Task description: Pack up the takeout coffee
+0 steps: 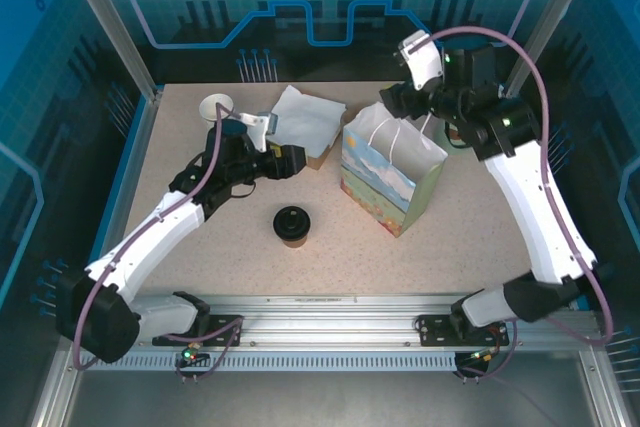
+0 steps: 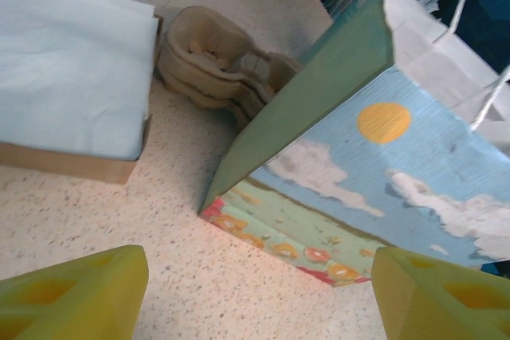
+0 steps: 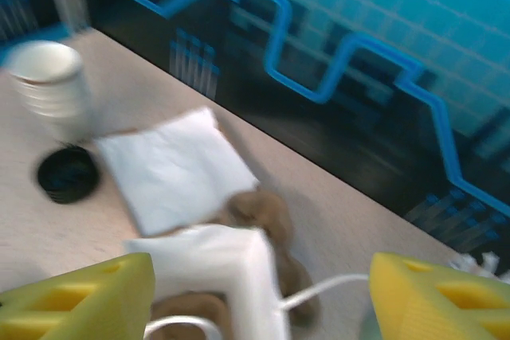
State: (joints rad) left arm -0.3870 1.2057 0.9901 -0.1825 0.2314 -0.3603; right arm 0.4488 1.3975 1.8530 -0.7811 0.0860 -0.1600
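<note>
Left pincer (image 1: 292, 161) stands wide open with nothing between its yellow fingers (image 2: 76, 292). It hovers over the table (image 1: 470, 237) left of the gift bag (image 1: 395, 172) and faces the bag's painted side.

Right pincer (image 1: 396, 104) is also wide open and holds nothing. It hangs over the far edge of the gift bag. In the right wrist view, a white cord handle (image 3: 331, 286) passes below the gap between its fingers (image 3: 434, 296); contact cannot be determined.

Takeout coffee (image 1: 291, 224): a brown cup with a black lid fitted. It stands upright on the table, nearer than the left pincer and left of the gift bag, apart from both. It is outside the bag.

Gift bag: upright, mouth open. The inner walls are white. Whether anything lies inside cannot be determined.

Shallow brown box (image 2: 76, 163): located left of the bag toward the far side. It is filled with white paper napkins (image 1: 305, 119).

Moulded pulp cup carriers (image 2: 215, 57): stacked between the box and the bag, at the bag's far corner.

Stack of white paper cups (image 1: 217, 107): upright at the far left, mouth up; the top cup appears empty. A loose black lid (image 3: 68, 173) lies flat on the table just beside the stack.
</note>
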